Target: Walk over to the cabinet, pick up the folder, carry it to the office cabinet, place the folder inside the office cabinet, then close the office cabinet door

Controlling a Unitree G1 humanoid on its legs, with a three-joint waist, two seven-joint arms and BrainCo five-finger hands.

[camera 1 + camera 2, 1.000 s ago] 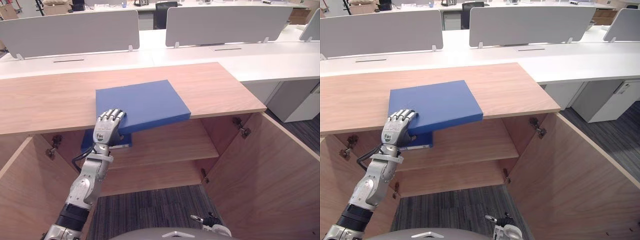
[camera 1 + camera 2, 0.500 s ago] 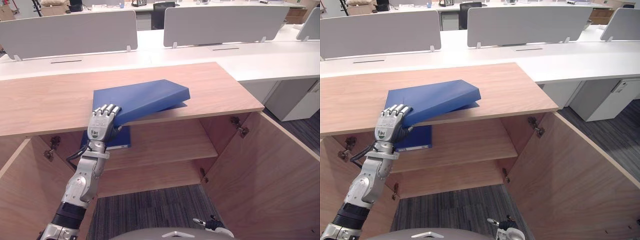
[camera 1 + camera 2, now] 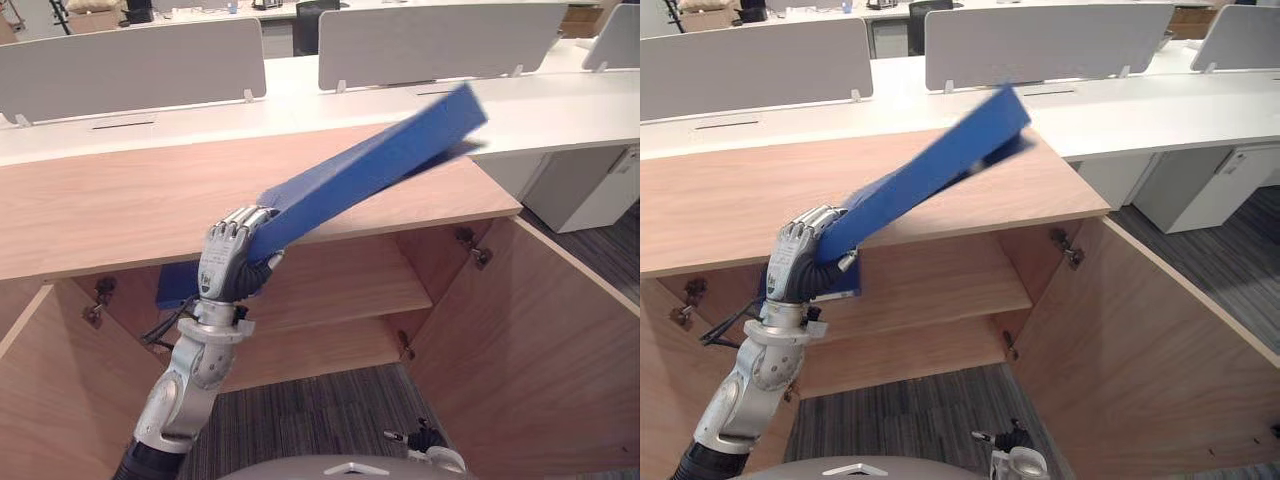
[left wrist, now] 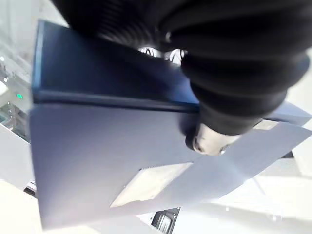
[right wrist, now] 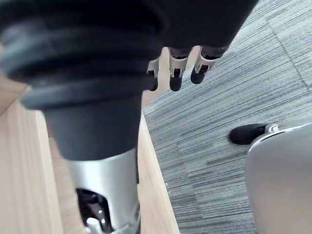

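Starting at the left, the left door (image 3: 35, 400) stands open, as it did a second ago. The left hand (image 3: 228, 262) has its fingers curled over the near corner of the folder (image 3: 370, 170), with the thumb beneath. The left wrist view shows that thumb pressed on the pale underside, near a label. The grip has tightened, and the hand has risen and rolled.

A second ago the folder lay flat on the cabinet top (image 3: 100, 210), its near corner jutting past the front edge. Half a second ago it had begun to tip. Now it slants steeply, its far end high and to the right, and as far as I can tell it is clear of the wood. I judge the pick-up as good as done, with the carrying and placing yet to come.

Held by one corner only, the long folder reaches far out from the grip, so it may droop or twist. The wrist will likely need to level it before it goes in.

Below the hand, a second blue item (image 3: 175, 290) lies on the shelf (image 3: 340, 285) and has not moved. Further right, the right door (image 3: 540, 350) is open too, so the way in looks free, and the doors are not yet closed. The right hand (image 5: 176, 73) hangs low over the carpet (image 5: 234, 87), fingers slack and holding nothing.
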